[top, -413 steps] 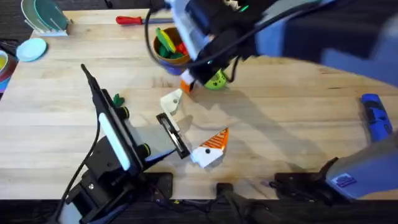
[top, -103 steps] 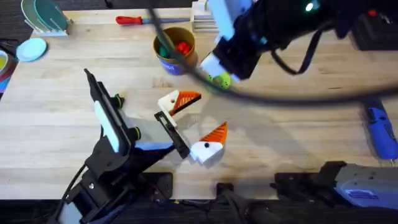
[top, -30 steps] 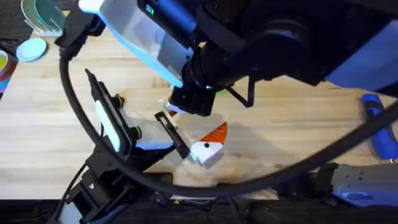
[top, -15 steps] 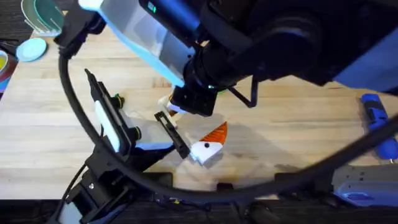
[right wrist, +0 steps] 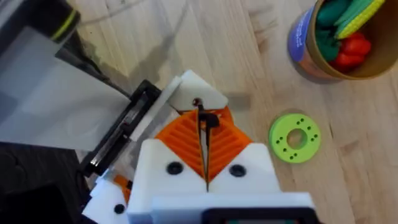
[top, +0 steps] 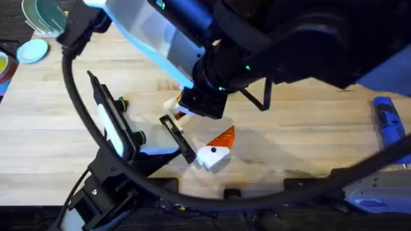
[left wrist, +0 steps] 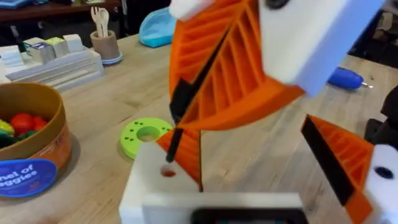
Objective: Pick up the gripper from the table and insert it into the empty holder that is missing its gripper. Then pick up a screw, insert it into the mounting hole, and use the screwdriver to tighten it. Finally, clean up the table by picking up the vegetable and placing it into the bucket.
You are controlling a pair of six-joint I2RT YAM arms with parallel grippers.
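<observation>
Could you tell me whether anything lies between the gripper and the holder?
Nothing visible does. The gripper sits in one end of the holder, with no gap between them. The right gripper hangs over that same end of the holder.

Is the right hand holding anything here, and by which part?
Cannot tell. The right hand's pads meet over the cream-white finger piece, a small dark bit at their tips; the gripper sits in the holder.

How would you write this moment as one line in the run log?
step: screw insertion, not yet done | right gripper: shut, over holder | gripper piece: seated in holder | blue powered screwdriver: untouched
</observation>
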